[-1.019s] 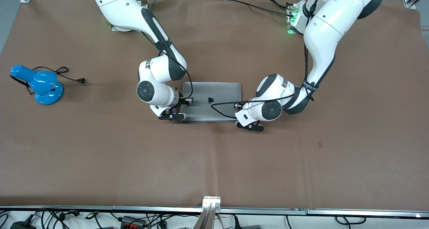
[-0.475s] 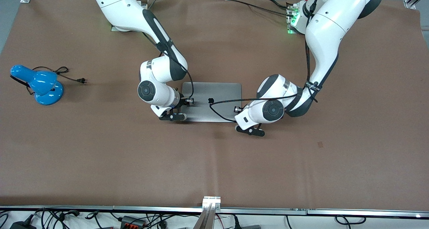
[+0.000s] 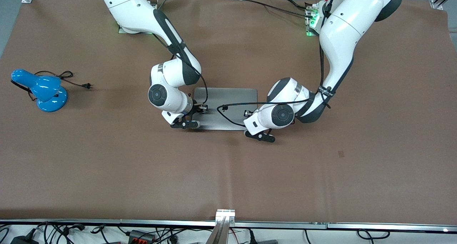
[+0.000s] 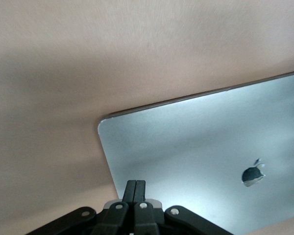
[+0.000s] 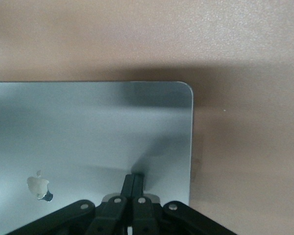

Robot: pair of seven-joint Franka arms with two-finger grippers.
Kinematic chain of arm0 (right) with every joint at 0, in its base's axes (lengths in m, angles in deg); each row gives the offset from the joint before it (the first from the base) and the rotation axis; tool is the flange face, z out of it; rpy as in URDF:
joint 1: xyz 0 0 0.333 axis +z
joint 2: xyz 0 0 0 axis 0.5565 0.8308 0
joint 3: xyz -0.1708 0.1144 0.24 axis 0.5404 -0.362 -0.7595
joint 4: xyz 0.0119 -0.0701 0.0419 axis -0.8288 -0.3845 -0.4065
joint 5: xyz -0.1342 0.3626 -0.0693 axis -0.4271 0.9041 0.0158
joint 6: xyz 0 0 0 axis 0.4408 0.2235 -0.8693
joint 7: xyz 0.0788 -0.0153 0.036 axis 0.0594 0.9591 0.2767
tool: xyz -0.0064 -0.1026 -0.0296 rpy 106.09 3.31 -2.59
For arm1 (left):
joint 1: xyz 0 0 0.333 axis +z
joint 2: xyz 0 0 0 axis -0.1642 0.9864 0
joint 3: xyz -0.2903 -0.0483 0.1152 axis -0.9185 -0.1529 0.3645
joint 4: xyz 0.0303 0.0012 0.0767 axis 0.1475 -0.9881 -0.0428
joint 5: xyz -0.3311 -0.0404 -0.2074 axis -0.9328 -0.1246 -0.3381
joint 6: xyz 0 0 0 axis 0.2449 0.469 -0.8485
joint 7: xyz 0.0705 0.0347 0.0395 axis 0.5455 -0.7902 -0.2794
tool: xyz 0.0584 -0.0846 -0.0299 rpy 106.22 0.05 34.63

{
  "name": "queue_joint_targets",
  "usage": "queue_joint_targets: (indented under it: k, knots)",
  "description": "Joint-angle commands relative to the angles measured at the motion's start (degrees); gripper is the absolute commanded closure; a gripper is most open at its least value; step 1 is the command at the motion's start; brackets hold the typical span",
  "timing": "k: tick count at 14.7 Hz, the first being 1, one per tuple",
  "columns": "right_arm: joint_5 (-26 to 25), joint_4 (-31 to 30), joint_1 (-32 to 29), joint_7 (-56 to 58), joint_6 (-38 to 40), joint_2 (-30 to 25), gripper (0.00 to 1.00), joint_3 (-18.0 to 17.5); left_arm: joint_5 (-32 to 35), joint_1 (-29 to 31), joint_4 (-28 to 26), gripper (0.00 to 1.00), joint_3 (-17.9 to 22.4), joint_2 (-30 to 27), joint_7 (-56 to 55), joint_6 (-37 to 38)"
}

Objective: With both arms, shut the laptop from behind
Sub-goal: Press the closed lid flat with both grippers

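Laptop lid down: the slim space-grey metal laptop (image 3: 228, 108) lies flat and closed on the brown table cover (image 3: 228, 172) near the middle of the table, its smooth lid facing up with the apple logo (image 4: 253, 174) showing on it. The right arm's black two-finger gripper (image 3: 197, 110) sits over the lid by the edge toward the right arm's end of the table; in the right wrist view its fingers (image 5: 134, 188) are pressed together into one narrow tip, with nothing between them, and that tip seems to rest on the lid close to a rounded corner. The left arm's black two-finger gripper (image 3: 249, 114) is over the lid's other end, toward the left arm's side; the left wrist view shows its fingers (image 4: 135, 192) likewise drawn together, empty, over the metal near the lid's edge. Well apart, toward the right arm's end of the table, stands a glossy blue desk lamp (image 3: 43, 89) with its black cord and plug (image 3: 76, 80) lying beside it.
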Motion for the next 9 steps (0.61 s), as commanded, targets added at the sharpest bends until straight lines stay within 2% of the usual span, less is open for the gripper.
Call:
queue_joint_targets:
  k: [1,4,7,9]
  knots:
    - [0.27,1.65,1.16,0.48,-4.34,4.22,1.00,0.07,0.00,-0.56,0.35,1.00,0.04,1.95,-0.07,-4.38]
    - [0.18,1.83,1.33,0.57,-4.26,3.70,1.00,0.51,-0.09,-0.48,0.26,1.00,0.04,1.35,-0.24,-4.67]
    - [-1.22,1.83,1.42,0.48,-3.12,0.98,1.00,2.70,0.09,3.02,2.97,1.00,-0.31,-2.95,0.28,5.22]
    - [-3.85,2.09,1.42,0.48,0.73,-2.00,1.00,4.98,0.00,6.02,4.48,1.00,-0.76,-7.42,0.81,12.00]
